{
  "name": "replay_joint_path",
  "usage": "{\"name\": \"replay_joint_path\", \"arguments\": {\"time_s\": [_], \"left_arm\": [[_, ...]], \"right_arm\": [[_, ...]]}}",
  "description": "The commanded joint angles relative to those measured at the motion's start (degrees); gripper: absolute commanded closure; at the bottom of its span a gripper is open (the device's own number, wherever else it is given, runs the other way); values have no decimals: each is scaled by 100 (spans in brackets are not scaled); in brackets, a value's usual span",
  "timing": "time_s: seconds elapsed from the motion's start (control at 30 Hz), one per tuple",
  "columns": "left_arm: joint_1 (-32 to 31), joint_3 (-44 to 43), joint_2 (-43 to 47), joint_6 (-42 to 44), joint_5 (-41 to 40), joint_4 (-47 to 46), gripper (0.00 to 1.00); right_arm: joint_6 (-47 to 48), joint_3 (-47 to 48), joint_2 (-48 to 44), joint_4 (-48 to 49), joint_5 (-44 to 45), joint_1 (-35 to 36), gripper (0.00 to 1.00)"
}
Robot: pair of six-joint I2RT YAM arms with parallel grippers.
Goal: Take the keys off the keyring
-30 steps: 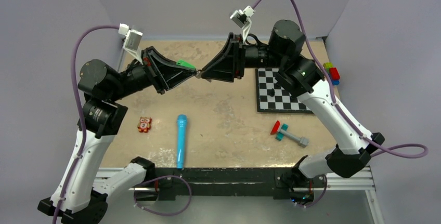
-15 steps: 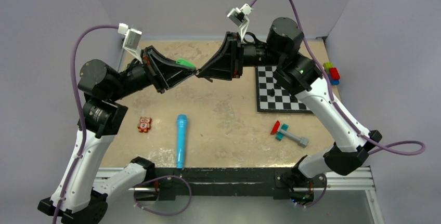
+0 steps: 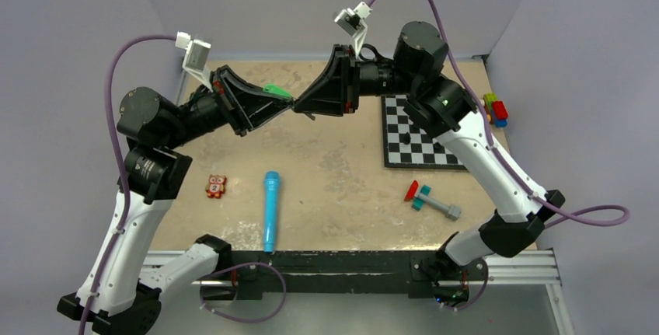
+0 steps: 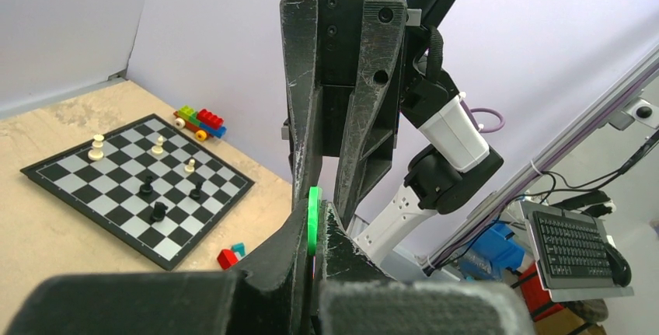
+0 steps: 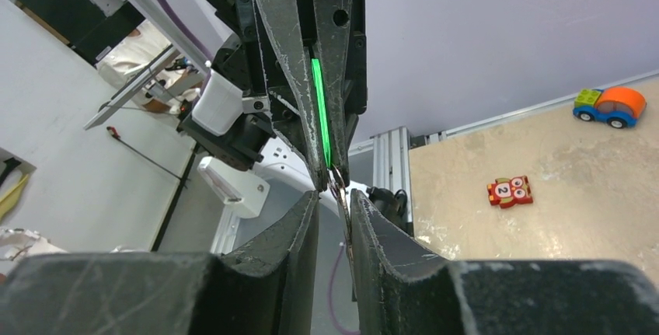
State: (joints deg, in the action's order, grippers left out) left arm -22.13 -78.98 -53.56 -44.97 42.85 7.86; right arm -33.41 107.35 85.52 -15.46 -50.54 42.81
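White link shells and black cylindrical joint housings make up the left arm and right arm. The left pincer and right pincer are black wedges with pale-scuffed edges. A purple cable feeds each white wrist camera. A green indicator light marks the right arm.

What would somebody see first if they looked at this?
Two arms meet tip to tip in the air over the far side of the table: the left arm pinches a green tag in its jaws, the right arm is closing its own on a keyring. Next, the chessboard at the right and the blue microphone near the front.
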Motion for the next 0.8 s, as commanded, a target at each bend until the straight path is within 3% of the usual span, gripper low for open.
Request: {"name": "replay_joint_path", "arguments": {"time_s": [0.0,0.3,0.5,0.77], "left_arm": [[2,-126,-17,-106,64,-232,100],[4,-85,-20,-157,150,-313,100],[-2,-2,32,-302,330,-594,100],[-2,126,147,-486,351,-688,100]], "right_arm": [[64,321,10,205,-38,28,75],[58,306,17,234,-77,33,82],[3,328,45,337,-87,32,100],[19,276,-7,379,-35,32,100]]}}
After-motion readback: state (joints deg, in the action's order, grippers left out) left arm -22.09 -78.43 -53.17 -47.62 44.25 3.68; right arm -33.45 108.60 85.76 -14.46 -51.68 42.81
